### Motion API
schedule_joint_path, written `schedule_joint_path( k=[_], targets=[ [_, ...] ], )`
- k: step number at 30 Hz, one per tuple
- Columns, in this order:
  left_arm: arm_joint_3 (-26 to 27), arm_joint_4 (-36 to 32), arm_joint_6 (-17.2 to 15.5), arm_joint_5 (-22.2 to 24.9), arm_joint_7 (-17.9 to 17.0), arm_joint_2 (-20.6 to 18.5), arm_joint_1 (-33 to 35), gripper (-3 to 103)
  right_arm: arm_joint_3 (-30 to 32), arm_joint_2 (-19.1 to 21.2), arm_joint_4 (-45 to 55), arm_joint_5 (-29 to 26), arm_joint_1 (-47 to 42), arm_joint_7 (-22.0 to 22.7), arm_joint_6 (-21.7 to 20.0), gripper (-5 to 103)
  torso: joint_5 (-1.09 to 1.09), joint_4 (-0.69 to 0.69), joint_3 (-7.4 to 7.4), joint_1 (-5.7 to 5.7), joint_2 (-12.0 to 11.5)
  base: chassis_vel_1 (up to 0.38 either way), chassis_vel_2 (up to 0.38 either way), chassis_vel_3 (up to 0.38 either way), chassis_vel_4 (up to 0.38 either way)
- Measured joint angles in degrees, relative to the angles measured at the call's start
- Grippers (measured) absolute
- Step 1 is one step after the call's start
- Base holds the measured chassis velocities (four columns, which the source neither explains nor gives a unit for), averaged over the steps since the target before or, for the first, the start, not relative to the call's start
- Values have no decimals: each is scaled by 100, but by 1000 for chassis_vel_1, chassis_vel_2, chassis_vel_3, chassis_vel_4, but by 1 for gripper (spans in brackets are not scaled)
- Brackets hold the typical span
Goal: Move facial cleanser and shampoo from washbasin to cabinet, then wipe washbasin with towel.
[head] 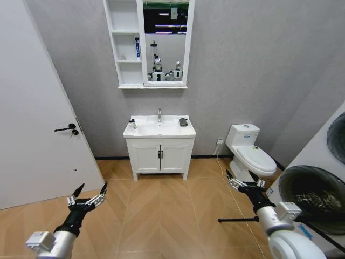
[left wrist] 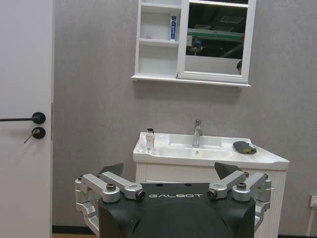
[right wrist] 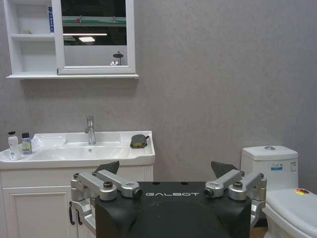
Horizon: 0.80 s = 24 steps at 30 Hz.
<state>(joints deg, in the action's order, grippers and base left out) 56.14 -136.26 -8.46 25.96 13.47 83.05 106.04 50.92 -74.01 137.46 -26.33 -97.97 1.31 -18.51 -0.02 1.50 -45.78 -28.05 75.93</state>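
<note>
Our left hand hangs low over the wooden floor with its fingers spread apart and nothing between them; our right hand is held out the same way, fingers apart and empty. Well ahead of both hands, against the grey wall, stands the washbasin on its low vanity. Ahead of our left hand, on the basin's near-left rim, two small bottles stand upright, touching or nearly so (one white with a dark cap, one with a purple label). Beyond our right hand's reach, the dark towel lies on the basin's rim on the far side of the chrome tap. High above both hands hangs the cabinet, joined to the mirror, with a blue-and-white tube upright in its middle shelf. A toilet sits just beyond our right hand.
</note>
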Motion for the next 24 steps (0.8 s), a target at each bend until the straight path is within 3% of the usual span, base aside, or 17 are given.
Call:
schedule_joint_path(
  k=[10, 13, 16, 17, 18, 20, 22, 24],
  targets=[
    [49, -7, -12, 61, 5, -94, 6, 100, 2, -53, 64, 68, -43, -10, 2, 100, 0, 1, 0, 1, 1, -18, 24, 35, -25],
    [58, 14, 6, 72, 25, -107, 16, 100, -9, -64, 84, 121, -80, -10, 3, 100, 4, -5, -1, 0, 0, -130, 143, 138, -115],
    [59, 25, 13, 78, 27, -110, 15, 100, -21, -70, 85, 157, -96, -9, 2, 100, 3, 2, 2, 3, 2, -223, 194, 170, -197],
    [61, 30, 14, 102, 27, -136, 10, 100, -29, -70, 91, 171, -90, 3, -16, 100, 11, 0, -2, -3, -1, -77, 200, 148, -191],
    [62, 32, 14, 107, 27, -148, -2, 100, -29, -70, 92, 173, -83, 7, -21, 100, -3, -1, -1, -2, -1, -155, 196, 148, -153],
    [62, 33, 11, 112, 24, -158, -16, 100, -30, -74, 96, 174, -80, 10, -23, 100, -7, -1, 0, -1, 0, -155, 156, 163, -153],
    [54, 33, -1, 117, 22, -164, -46, 100, -31, -79, 100, 174, -86, 15, -28, 100, 6, 0, -2, -3, -1, -146, 115, 130, -132],
    [43, 33, -4, 117, 23, -164, -53, 100, -30, -79, 104, 175, -92, 15, -28, 100, 0, 1, -1, -3, -1, -150, 119, 133, -122]
  ],
)
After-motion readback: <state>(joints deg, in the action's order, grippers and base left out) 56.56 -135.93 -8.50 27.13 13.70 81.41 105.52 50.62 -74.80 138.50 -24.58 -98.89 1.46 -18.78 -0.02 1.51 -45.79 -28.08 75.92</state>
